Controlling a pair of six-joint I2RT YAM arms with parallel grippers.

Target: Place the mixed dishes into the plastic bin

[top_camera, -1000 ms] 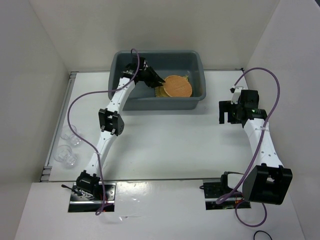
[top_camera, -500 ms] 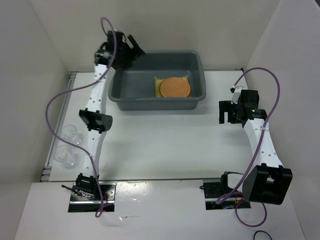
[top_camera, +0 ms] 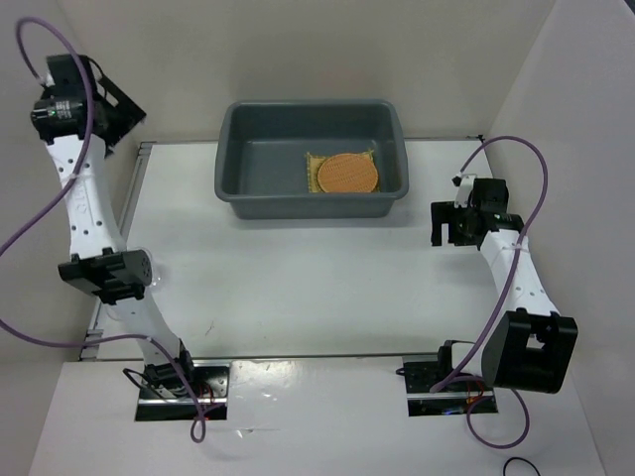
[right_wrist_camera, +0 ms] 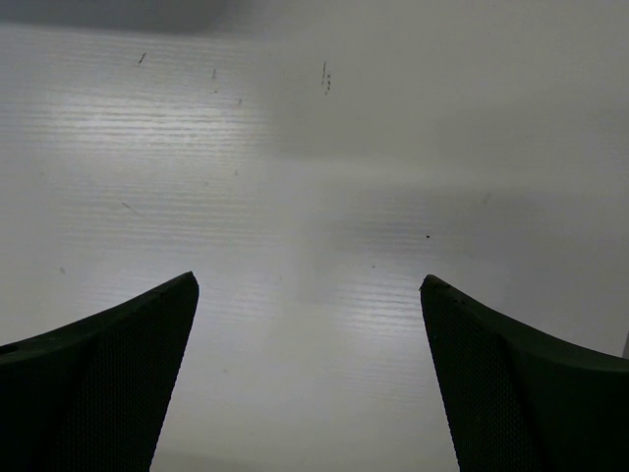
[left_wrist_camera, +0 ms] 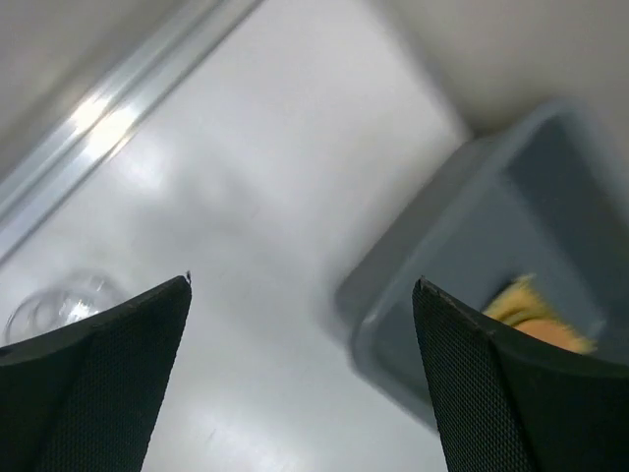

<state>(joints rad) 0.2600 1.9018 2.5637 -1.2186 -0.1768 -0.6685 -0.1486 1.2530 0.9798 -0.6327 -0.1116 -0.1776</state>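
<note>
The grey plastic bin (top_camera: 308, 206) stands at the back middle of the table. Inside it at the right, a round orange-brown mat (top_camera: 347, 173) lies on a yellow mat (top_camera: 312, 165). My left gripper (top_camera: 121, 117) is raised high at the far left, well clear of the bin, open and empty. Its wrist view (left_wrist_camera: 302, 281) shows the blurred bin (left_wrist_camera: 462, 236), the mats (left_wrist_camera: 516, 300) and one clear cup (left_wrist_camera: 59, 303) on the table at lower left. My right gripper (top_camera: 448, 230) hangs open and empty over bare table (right_wrist_camera: 308, 277), right of the bin.
A metal rail (top_camera: 139, 174) runs along the table's left edge, also seen as a bright strip (left_wrist_camera: 108, 108). White walls close in the back and both sides. Purple cables loop off both arms. The left arm's elbow (top_camera: 104, 276) hangs over the left edge.
My left gripper opened beside the mats in the bin, then lifted out and swung far to the upper left. The mats stay in the bin. The right arm barely shifted.
</note>
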